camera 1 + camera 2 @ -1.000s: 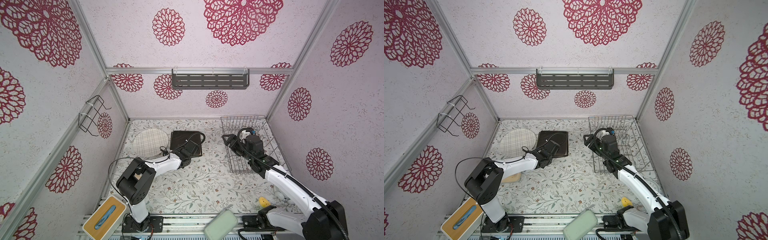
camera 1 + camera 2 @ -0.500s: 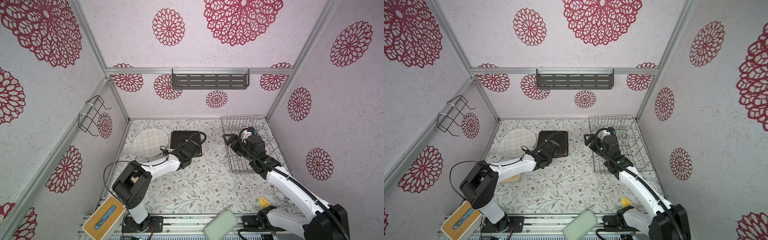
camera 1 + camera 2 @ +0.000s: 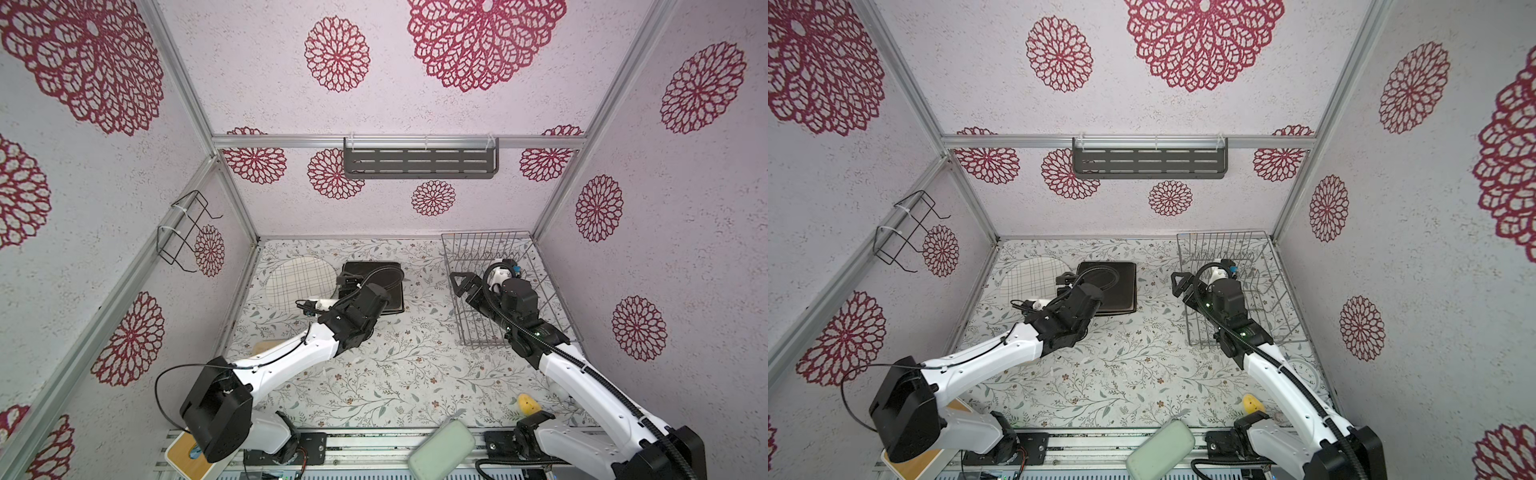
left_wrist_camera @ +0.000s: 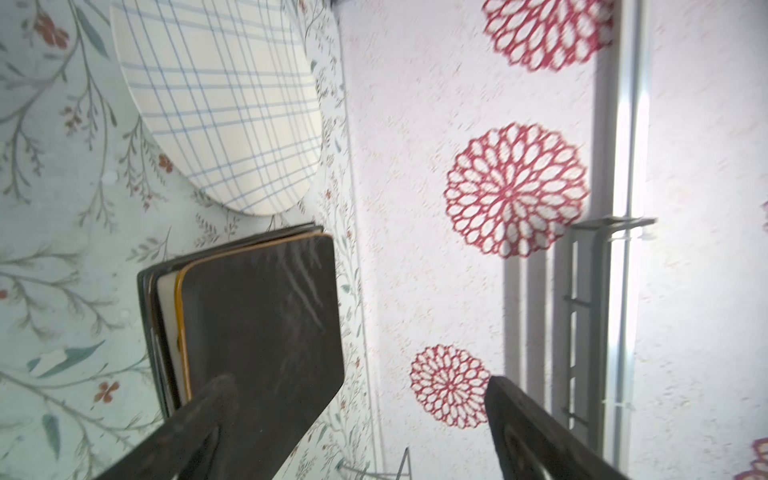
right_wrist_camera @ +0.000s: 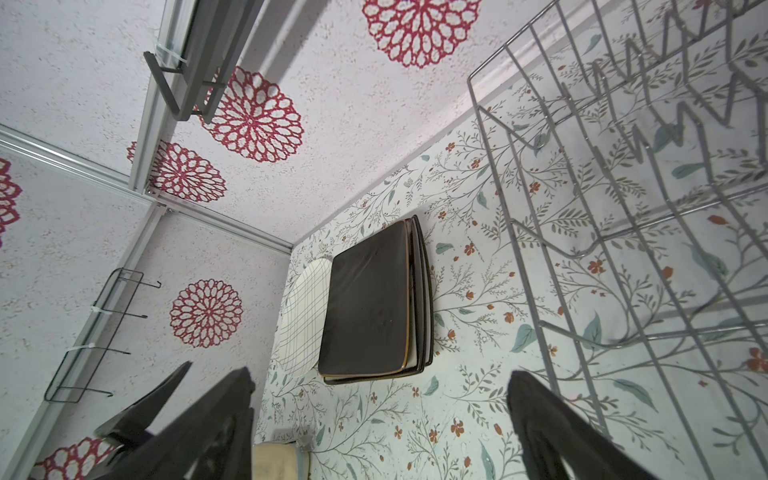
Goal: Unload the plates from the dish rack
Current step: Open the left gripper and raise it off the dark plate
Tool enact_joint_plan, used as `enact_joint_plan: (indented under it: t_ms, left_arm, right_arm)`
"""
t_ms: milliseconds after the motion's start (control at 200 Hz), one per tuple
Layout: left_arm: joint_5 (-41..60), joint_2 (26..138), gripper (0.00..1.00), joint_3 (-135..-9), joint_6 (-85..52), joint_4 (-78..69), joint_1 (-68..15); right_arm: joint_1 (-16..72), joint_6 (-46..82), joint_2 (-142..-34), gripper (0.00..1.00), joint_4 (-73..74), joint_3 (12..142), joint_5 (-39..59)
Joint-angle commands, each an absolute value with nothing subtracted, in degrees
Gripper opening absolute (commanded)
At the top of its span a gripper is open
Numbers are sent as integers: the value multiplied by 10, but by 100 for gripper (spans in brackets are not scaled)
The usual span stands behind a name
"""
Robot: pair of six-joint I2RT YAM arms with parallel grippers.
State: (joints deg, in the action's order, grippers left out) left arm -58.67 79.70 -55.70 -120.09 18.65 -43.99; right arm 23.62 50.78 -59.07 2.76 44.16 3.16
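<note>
The dish rack (image 3: pixel 505 249) (image 3: pixel 1246 249) (image 5: pixel 623 199) stands at the back right, and no plate shows in it. A stack of square plates lies flat at the back, with the dark brown plate (image 3: pixel 388 272) (image 3: pixel 1121 282) (image 4: pixel 262 324) (image 5: pixel 368 299) on top. The round cream grid plate (image 3: pixel 297 280) (image 3: pixel 1034 274) (image 4: pixel 220 104) (image 5: pixel 301 320) lies beside the stack on its left. My left gripper (image 3: pixel 345 283) (image 3: pixel 1065 282) (image 4: pixel 357 386) hangs open over the stack's near left edge, holding nothing. My right gripper (image 3: pixel 460 284) (image 3: pixel 1179 286) (image 5: pixel 380 382) is open and empty at the rack's left side.
A black wire holder (image 3: pixel 183 232) hangs on the left wall and a grey slotted shelf (image 3: pixel 419 158) on the back wall. A beige block (image 3: pixel 266 345) (image 5: pixel 278 461) lies under my left arm. A yellow object (image 3: pixel 525 405) and a pale green pad (image 3: pixel 442 449) sit near the front.
Both grippers' jaws have spread wider. My left arm's elbow has dropped toward the front while its gripper stays by the stack. The right arm has hardly moved.
</note>
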Motion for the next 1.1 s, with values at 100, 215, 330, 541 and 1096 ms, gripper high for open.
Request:
enact_joint_plan:
  t_ms: [100,215,330,541,1096]
  left_arm:
    - [-747,729,97,-521,-1102,205,-445]
    - [-799,708,97,-524,-1002,199,-444]
    - [-829,689,97,-524,-830,139,-440]
    - [-807,650,97,-480,-599,-20,-406]
    - [-501,667,97,-427,-11,-318,-355]
  right_arm:
    - [224,471,-568,99,67,426,-8]
    - [218,463,-567,99,82,416,-13]
    - [215,438,-576,99,63,423,-23]
    - [210,411,-584,99,44,423,-46]
    - [193,350,-566,99,100,372,-81]
